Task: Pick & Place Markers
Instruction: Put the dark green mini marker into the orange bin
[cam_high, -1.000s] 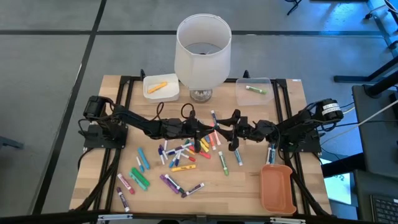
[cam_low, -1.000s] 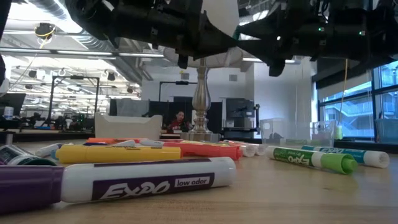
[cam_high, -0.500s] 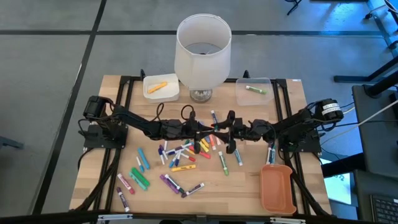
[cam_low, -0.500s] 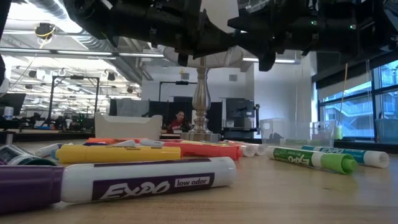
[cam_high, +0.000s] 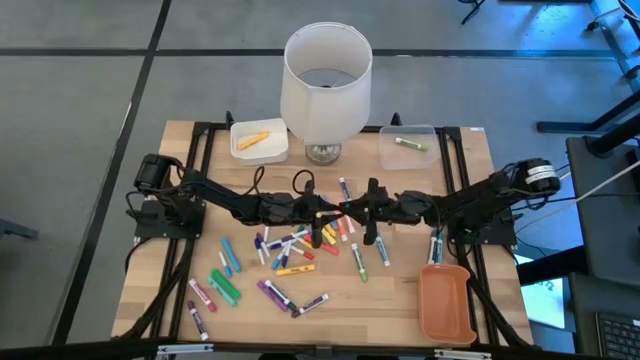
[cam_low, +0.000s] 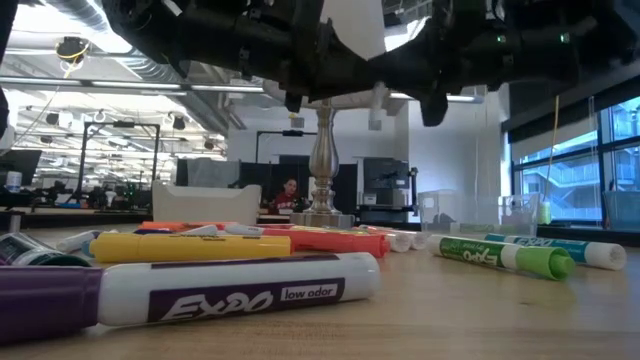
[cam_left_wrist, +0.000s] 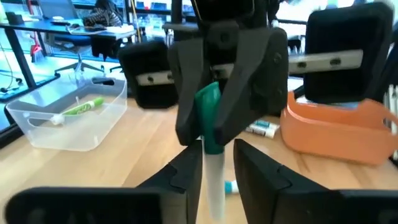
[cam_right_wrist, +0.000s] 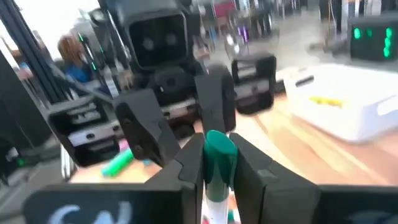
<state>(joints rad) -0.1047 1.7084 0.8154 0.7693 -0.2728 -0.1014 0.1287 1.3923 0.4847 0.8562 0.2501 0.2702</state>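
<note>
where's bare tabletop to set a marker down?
Free: the near left corner of the table, and the strip between the marker pile and the orange tray. Crowded: the centre, where both grippers meet over the pile, and the back row around the lamp.

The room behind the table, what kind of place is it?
Probably an open-plan lab or office workspace. The low view shows rows of desks with monitors, exposed ceiling ducts and a seated person behind the wooden table.
</note>
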